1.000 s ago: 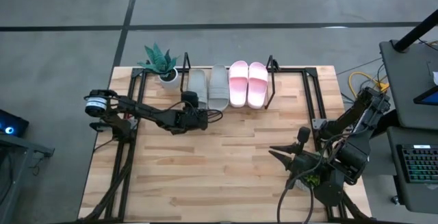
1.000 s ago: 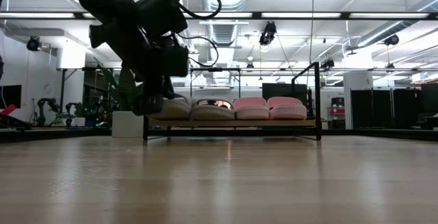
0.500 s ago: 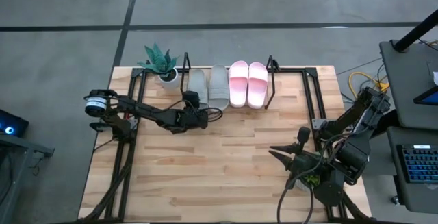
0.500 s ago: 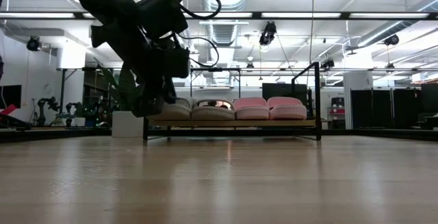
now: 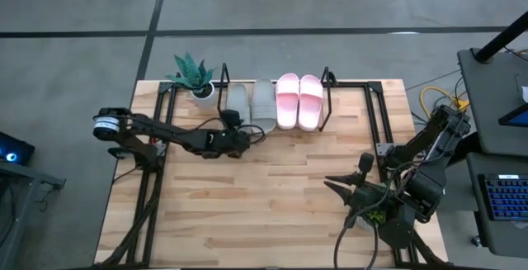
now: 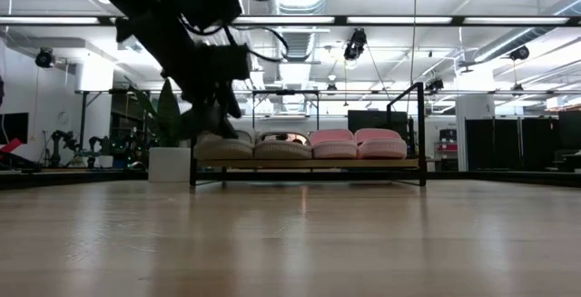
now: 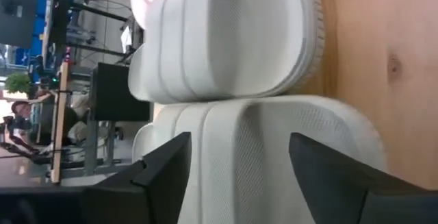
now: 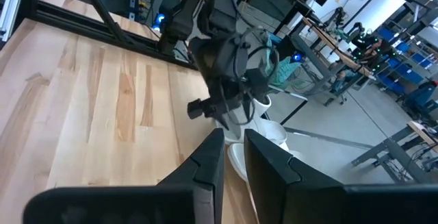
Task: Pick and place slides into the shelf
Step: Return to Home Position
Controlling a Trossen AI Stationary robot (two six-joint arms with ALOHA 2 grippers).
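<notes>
Two grey-green slides [image 5: 238,103] [image 5: 263,105] and two pale pink slides [image 5: 286,101] [image 5: 310,101] lie side by side, soles down, on the board of the shelf [image 6: 309,163] at the table's far edge. My left gripper [image 5: 233,120] hovers open at the near end of the leftmost grey-green slide [image 7: 274,131]. Its fingers [image 7: 171,169] stand on either side of that end, and I see no touch. My right gripper [image 5: 330,183] waits shut above the table's near right part, with nothing between its fingers.
A potted plant [image 5: 194,78] in a white pot [image 6: 168,163] stands just left of the shelf. Black arm-mount frames [image 5: 157,179] [image 5: 384,130] run along the table's left and right sides. Bare wooden tabletop [image 5: 272,196] lies in front of the shelf.
My left gripper has opened at the leftmost grey-green slide, which stays lying on the shelf board. The gripper has kept its height above the slide's near end.
</notes>
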